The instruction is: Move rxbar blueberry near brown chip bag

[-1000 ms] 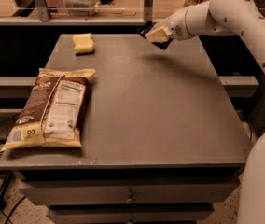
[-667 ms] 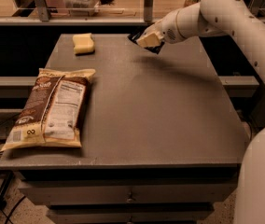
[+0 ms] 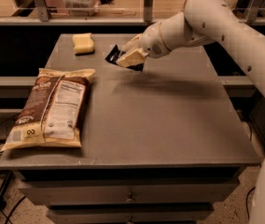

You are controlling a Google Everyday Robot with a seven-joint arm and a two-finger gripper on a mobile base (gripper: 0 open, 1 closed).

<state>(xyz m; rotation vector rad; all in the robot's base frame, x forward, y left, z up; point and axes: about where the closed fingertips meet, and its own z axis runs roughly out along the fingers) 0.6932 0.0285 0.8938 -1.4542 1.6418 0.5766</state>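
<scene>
1. Plainly, the hand point(image 3: 129, 59) hangs over the far middle of the counter point(image 3: 170, 120), at about 12 o'clock, closed narrow on the rxbar blueberry point(image 3: 112, 56). The bar is off the surface, and a soft shadow lies under it.
2. The bar should handle as a light, small, fairly stiff slab in a slick wrapper. I judge it could pivot or slide between the fingers point(image 3: 132, 58) if swung fast, since only 1 pinch line holds it.
3. The best hold would be across the flat faces near the middle of its length. The crimped ends are thin film and would fold.
4. The brown chip bag point(image 3: 53, 108) lies flat at 8 to 9 o'clock, label panel up, well apart from the bar. It looks puffy and soft, so a bar set against it may nudge it. A bare strip of counter just beside its 3 o'clock edge seems the safer spot.
5. A pale yellow sponge point(image 3: 83, 43) sits at 11 o'clock, near the hand but clear of it.
6. Hard to make out:
   - The fingers cover most of the bar, leaving only dark corners showing.
   - The wrapper print is unreadable.
   - How deep the bar sits in the grip cannot be told.
   - The arm point(image 3: 226, 27) runs out of view at 3 o'clock.
</scene>
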